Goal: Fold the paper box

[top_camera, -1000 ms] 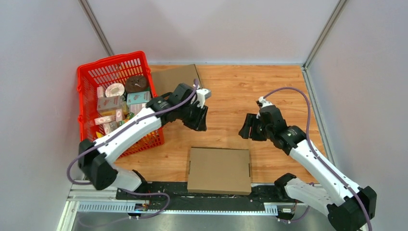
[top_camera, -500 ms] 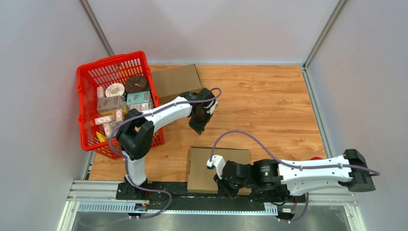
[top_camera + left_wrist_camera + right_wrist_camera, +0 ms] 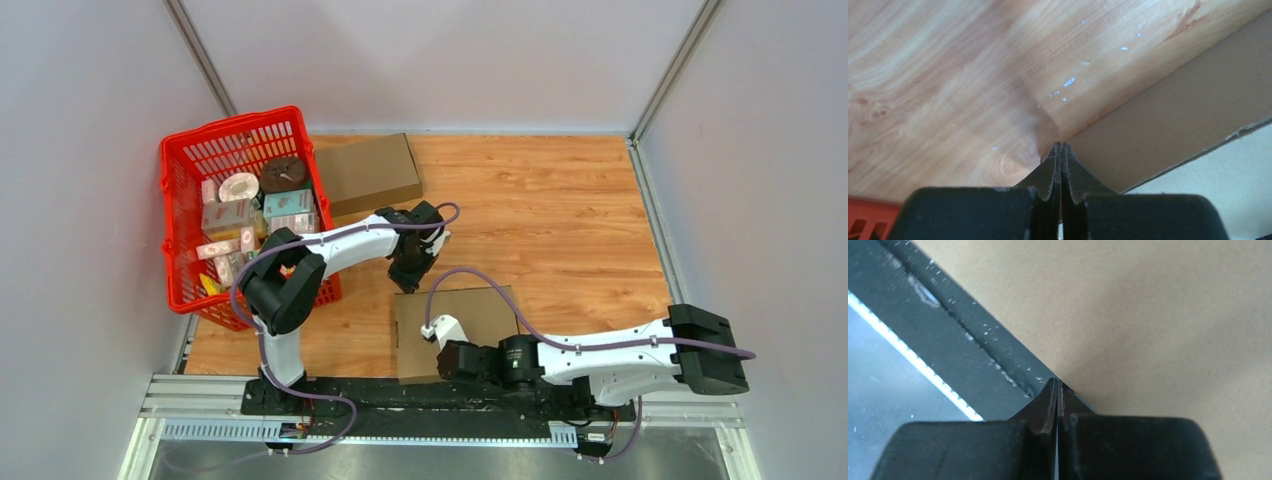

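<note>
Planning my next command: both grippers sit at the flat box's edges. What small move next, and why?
Probably push the paper box away at its near edge with the right gripper to slide it further onto the table. Both are shut, the right gripper at the near edge, nothing visibly pinched, the box lying flat.

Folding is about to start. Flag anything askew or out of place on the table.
The flat cardboard box lies slightly skewed to the edges of the table, and its near edge overhangs the black rail rather than resting wholly on the wood. Nothing looks spilled.
</note>
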Motion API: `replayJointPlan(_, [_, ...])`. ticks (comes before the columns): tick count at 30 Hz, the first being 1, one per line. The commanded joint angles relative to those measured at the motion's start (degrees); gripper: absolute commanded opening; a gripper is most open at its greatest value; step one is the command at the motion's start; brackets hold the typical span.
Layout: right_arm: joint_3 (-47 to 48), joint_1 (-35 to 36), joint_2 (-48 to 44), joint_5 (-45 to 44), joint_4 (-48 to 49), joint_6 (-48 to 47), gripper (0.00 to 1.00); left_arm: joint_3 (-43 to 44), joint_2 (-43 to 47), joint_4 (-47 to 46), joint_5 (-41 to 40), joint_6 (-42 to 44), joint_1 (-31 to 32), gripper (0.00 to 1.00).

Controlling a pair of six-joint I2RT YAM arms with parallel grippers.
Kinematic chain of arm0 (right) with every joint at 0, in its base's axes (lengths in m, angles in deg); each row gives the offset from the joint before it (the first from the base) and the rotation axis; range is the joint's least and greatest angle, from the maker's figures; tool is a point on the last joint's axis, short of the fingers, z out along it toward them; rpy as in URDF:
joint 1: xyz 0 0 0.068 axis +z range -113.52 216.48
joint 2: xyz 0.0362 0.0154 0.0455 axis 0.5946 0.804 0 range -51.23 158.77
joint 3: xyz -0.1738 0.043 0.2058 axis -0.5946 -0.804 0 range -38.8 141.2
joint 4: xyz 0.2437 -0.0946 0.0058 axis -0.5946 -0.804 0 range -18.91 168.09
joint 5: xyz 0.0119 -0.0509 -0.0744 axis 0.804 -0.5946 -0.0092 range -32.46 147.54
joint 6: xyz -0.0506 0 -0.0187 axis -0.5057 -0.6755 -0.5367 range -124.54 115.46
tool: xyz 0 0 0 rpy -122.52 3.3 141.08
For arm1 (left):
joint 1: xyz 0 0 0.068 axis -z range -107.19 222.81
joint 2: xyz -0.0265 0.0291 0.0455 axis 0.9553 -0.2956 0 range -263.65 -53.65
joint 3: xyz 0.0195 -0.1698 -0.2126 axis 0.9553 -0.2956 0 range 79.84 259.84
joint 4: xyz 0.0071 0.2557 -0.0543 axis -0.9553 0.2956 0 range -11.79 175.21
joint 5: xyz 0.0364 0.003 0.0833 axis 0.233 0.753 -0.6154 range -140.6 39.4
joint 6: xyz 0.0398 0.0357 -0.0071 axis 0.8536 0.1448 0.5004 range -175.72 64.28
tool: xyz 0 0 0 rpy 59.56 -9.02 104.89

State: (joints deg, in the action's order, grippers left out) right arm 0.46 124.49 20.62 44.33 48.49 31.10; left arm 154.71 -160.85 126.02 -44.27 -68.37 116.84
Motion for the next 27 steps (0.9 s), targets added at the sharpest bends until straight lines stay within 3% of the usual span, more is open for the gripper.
replayJointPlan(1, [-0.77, -9.66, -1.89, -11.22, 3.58, 1.9, 0.0, -3.67, 3.75, -2.98, 12.62, -0.89, 1.94, 0.0])
replayJointPlan(6, [-1.56, -21.11, -3.47, -4.64, 6.58, -1.88, 0.0, -4.3, 5.33, -8.18, 15.3, -4.58, 1.85, 0.0])
replayJointPlan(9, [-0.6, -24.72, -4.7, -3.76, 3.52, -2.15, 0.04, -0.96, 4.89, -5.89, 7.75, -4.67, 0.28, 0.02])
replayJointPlan(10, [-0.51, -26.03, -5.05, -3.14, 2.37, -1.89, 0.16, -0.08, 4.89, -6.32, 5.91, -5.11, -0.6, 0.05])
replayJointPlan(13, [-1.12, -28.32, -7.77, -2.52, -3.07, 0.57, 0.33, 1.58, 4.37, -7.47, 5.02, -6.34, -4.81, 0.13])
replayJointPlan(19, [-2.09, -37.35, -20.51, 3.0, -15.3, 6.37, 0.55, 6.94, 2.17, -6.6, 4.75, -6.34, -9.05, 0.17])
replayJointPlan(22, [-4.45, -44.64, -28.16, 11.78, -12.08, 8.56, 0.62, 9.58, -0.46, -6.07, 4.48, -5.46, -9.49, 0.18])
replayJointPlan(24, [-7.87, -48.61, -30.01, 20.63, -4.54, 9.36, 0.66, 11.17, -3.09, -5.89, 7.89, -4.85, -9.49, 0.18])
replayJointPlan(27, [-10.08, -56.18, -27.13, 30.22, 1.81, 11.38, 0.59, 13.2, -5.65, -6.23, 12.46, -5.11, -9.49, 0.18])
